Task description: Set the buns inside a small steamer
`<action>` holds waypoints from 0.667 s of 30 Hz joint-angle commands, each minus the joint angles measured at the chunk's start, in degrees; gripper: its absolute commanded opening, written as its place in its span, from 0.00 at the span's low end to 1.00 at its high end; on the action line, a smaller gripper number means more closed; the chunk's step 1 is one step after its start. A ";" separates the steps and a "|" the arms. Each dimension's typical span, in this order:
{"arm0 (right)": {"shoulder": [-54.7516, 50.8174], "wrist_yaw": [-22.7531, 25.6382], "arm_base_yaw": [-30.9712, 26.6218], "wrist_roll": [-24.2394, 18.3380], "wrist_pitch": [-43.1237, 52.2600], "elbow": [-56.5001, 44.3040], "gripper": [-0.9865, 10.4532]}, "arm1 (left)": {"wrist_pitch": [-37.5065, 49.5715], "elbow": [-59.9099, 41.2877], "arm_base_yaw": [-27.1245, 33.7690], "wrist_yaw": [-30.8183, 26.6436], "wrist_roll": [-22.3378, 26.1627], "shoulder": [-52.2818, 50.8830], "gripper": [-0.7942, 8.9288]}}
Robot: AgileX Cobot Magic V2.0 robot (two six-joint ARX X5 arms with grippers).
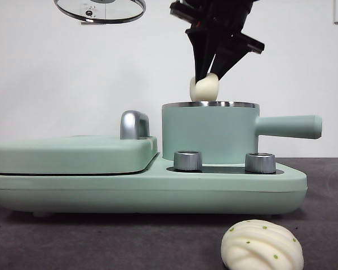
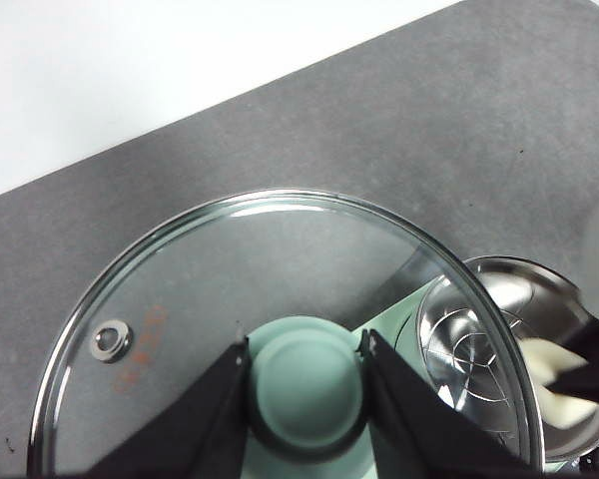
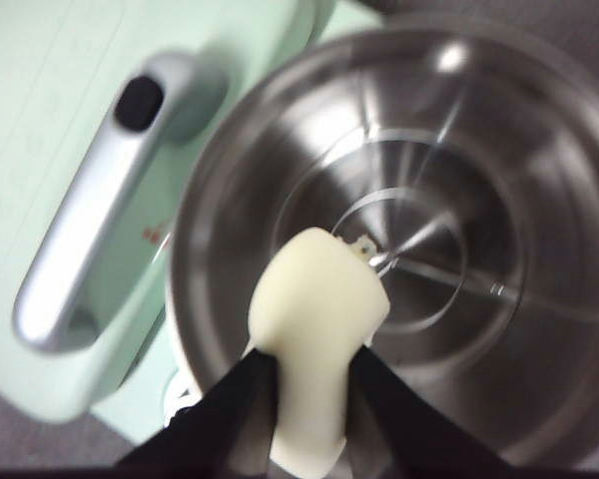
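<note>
My right gripper (image 1: 209, 76) is shut on the smooth oblong bun (image 1: 204, 87) and holds it just above the open small steamer (image 1: 209, 132), a mint-green pot with a steel rim and straight side handle. In the right wrist view the bun (image 3: 314, 324) hangs between the jaws over the steamer's steel inside (image 3: 449, 249). My left gripper (image 2: 304, 374) is shut on the green knob (image 2: 306, 384) of the glass lid (image 1: 99, 9), held high at the upper left. The ridged bun with green specks (image 1: 262, 247) lies on the table in front.
The flat green griddle section (image 1: 73, 154) with its chrome handle (image 1: 134, 124) sits left of the steamer on the same mint-green base (image 1: 146, 191). Two steel knobs (image 1: 187, 160) stand at the base's front. The table top is dark grey (image 2: 280, 140).
</note>
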 commanded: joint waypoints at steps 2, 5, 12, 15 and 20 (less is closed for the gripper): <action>5.68 -0.66 -0.24 -1.36 0.07 4.83 0.15 | 1.25 2.03 -0.22 0.26 0.09 -0.07 0.10; 8.92 -1.73 -0.50 -1.40 -0.46 6.51 0.15 | 1.25 2.03 -0.20 0.26 0.09 -0.07 0.10; 11.67 -1.07 -0.85 -3.02 -0.98 6.78 0.16 | 1.09 2.01 -0.20 0.26 0.07 -0.07 0.10; 11.67 -1.16 -1.20 -3.13 -1.22 6.78 0.17 | 1.09 2.01 -0.20 0.26 0.07 -0.07 0.10; 11.67 -1.68 -1.84 -3.15 -2.34 6.78 0.31 | 1.11 2.01 -0.20 0.26 0.07 -0.07 0.10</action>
